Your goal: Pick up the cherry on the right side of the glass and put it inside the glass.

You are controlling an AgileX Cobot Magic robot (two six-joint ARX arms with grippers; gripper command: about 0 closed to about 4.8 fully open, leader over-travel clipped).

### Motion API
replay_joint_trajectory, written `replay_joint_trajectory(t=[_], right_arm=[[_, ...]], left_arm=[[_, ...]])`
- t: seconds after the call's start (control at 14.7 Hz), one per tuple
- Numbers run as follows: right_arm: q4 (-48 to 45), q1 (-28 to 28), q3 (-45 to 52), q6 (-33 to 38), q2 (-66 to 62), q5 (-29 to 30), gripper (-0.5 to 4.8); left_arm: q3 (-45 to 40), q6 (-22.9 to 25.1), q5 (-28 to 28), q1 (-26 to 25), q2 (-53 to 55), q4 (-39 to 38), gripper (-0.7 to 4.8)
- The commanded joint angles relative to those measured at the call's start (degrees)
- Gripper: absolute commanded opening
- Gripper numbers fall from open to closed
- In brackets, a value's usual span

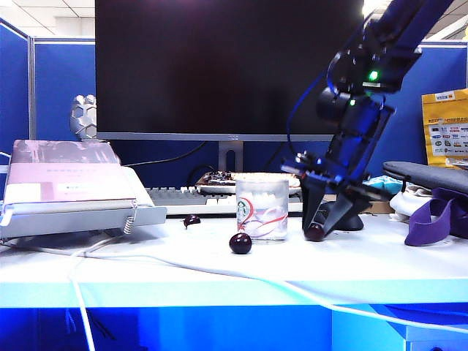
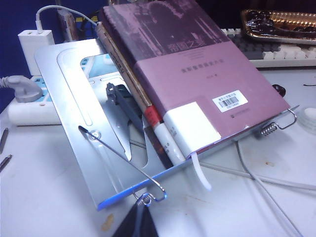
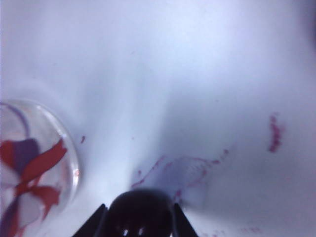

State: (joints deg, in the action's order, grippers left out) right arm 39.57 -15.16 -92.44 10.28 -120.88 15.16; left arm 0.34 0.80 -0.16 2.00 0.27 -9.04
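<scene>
The cherry (image 1: 314,232), small, dark and glossy, rests on the white table just right of the glass (image 1: 262,208), a short clear tumbler with a green logo and red lines. My right gripper (image 1: 316,228) points down over it, one black finger on each side, shut on it. In the right wrist view the cherry (image 3: 140,215) fills the gap of the right gripper (image 3: 138,207), its fingers pressed to both sides, and the glass (image 3: 29,163) rim lies beside it. My left gripper (image 2: 139,223) hangs shut and holds nothing, by the book stand's spring clip.
Two other dark cherries lie left of the glass: one in front (image 1: 240,243), one further back (image 1: 191,220). A metal book stand (image 1: 73,219) with a pink book (image 2: 197,74) fills the left side. A white cable (image 1: 183,265) crosses the front, a purple strap (image 1: 431,219) lies right.
</scene>
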Motion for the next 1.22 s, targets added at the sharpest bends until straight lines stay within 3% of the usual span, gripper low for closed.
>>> replay_joint_trajectory(t=[0.07,0.54,0.82,1.22], right_arm=[[-1.6,0.1,-0.2,0.2,2.8,-1.6,1.75],[-4.2,0.1,-0.2,0.2,11.5,-0.4,1.75],[-8.2,-0.2,-0.2,1.8,12.5,14.8,1.76],[-8.2,-4.5,-0.2,1.7,9.9,14.4,1.76]], left_arm=[[0.0,0.2,0.2,0.0,-0.2,-0.7,-0.05],[0.0,0.2,0.2,0.0,-0.2,-0.7,-0.05],[0.0,0.2,0.2,0.0,-0.2,-0.7,-0.05],[0.0,0.2,0.2,0.0,-0.2,-0.7,-0.05]])
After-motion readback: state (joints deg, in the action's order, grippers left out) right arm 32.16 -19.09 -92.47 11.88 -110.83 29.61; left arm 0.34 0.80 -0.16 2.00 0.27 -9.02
